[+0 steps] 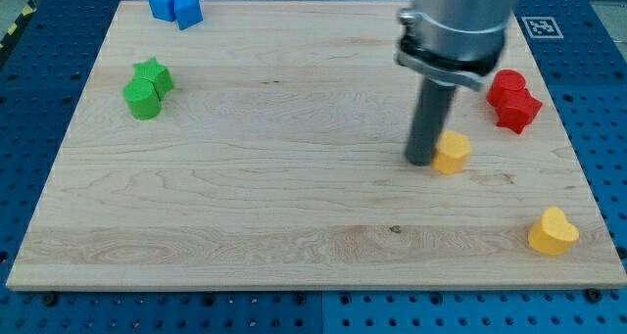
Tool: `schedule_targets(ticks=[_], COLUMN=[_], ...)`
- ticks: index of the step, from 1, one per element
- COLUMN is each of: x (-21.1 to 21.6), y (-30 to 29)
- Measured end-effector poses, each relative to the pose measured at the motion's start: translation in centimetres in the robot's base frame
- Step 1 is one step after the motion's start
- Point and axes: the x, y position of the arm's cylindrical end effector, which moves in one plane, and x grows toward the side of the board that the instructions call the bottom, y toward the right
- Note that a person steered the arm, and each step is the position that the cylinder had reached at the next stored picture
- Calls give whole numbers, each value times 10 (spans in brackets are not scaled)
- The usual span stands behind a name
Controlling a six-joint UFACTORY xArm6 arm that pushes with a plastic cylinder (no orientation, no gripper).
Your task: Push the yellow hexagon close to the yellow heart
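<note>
The yellow hexagon lies right of the board's middle. My tip stands against the hexagon's left side, touching or nearly touching it. The yellow heart lies near the board's bottom right corner, well below and to the right of the hexagon. The rod and its grey housing come down from the view's top and hide part of the board behind them.
Two red blocks sit close together at the right edge, above and right of the hexagon. Two green blocks sit at the left. Two blue blocks sit at the top left. The wooden board lies on a blue perforated table.
</note>
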Motion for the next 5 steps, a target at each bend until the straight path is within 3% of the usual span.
schedule_targets(ticks=[3,5], x=[-25,4], y=[14,52])
